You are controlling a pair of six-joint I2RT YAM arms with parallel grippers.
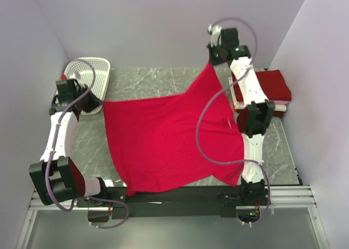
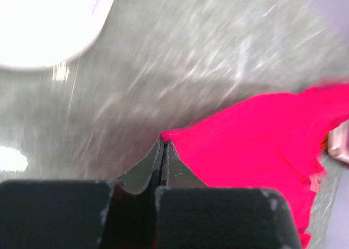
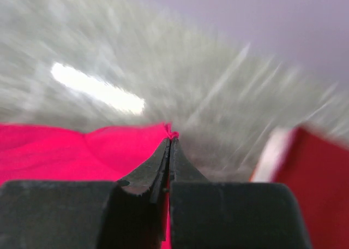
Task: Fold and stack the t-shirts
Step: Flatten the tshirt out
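Both claws are pinched shut on the bright pinkish-red t-shirt (image 1: 163, 140). My left claw (image 2: 163, 143) bites its far-left corner and my right claw (image 3: 170, 140) bites its far-right corner. Only a small nub of cloth shows past each pair of tips.

Beneath it all lies the grey marbled table (image 1: 142, 82), and the shirt covers most of its middle. The cloth is spread wide between my two arms. Its far edge runs from the left claw, held high just beside the basket, up to a peak at the right claw near the back wall. Its near edge reaches the table's near edge by my arm bases. A few soft creases cross it; I cannot tell from the blurred wrist views how much of it is off the surface.

At the far-left corner sits the white plastic lattice basket (image 1: 95, 69), apart from the shirt's edge. At the table's right edge, beside my right arm, rests a folded darker crimson t-shirt (image 1: 272, 85), with a white layer (image 1: 282, 102) showing just beneath it.
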